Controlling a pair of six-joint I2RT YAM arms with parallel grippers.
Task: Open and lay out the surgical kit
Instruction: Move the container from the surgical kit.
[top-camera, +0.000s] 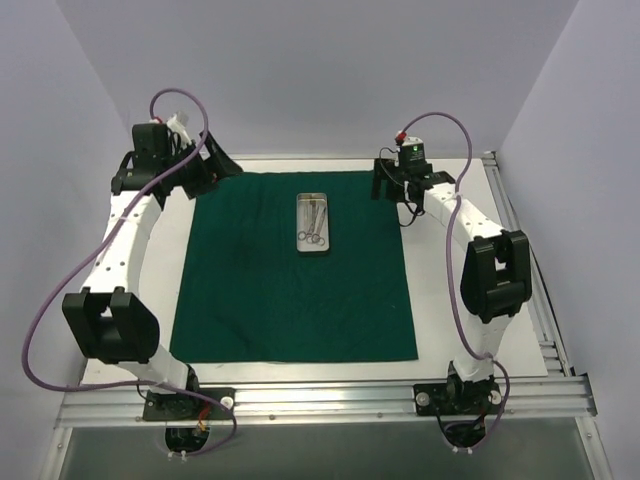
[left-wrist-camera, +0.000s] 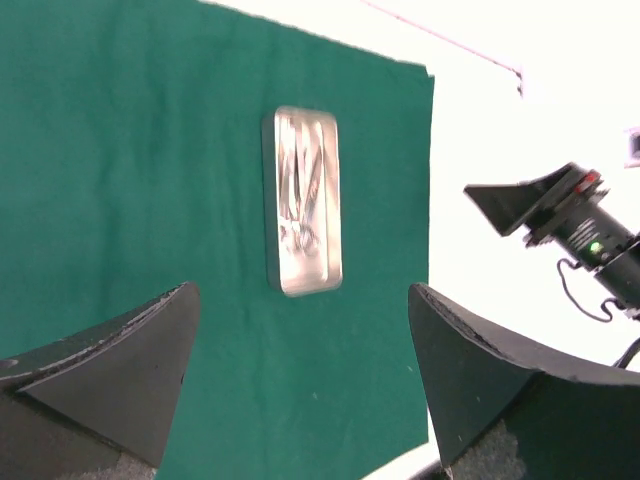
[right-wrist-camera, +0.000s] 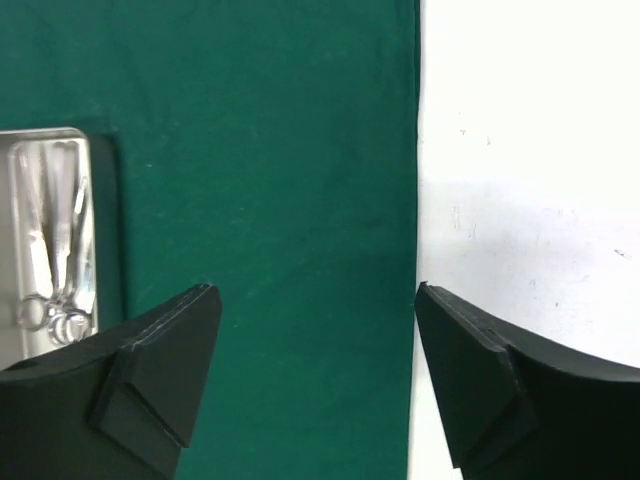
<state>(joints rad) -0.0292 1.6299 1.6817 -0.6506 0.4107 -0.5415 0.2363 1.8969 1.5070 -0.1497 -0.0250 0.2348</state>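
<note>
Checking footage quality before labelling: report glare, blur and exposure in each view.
Top external: even light, steel tray sharp but instruments tiny. Left wrist: tray smeared by blur and glare, table blown out white. Right wrist: crisp, ring handles legible, green cloth wrinkles visible.

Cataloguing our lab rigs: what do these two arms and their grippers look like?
The left arm and right arm have white links and bulky black joint housings, each trailed by a looping purple cable. The left gripper and right gripper have black, wedge-shaped fingers. A green light glows on the right wrist.
</note>
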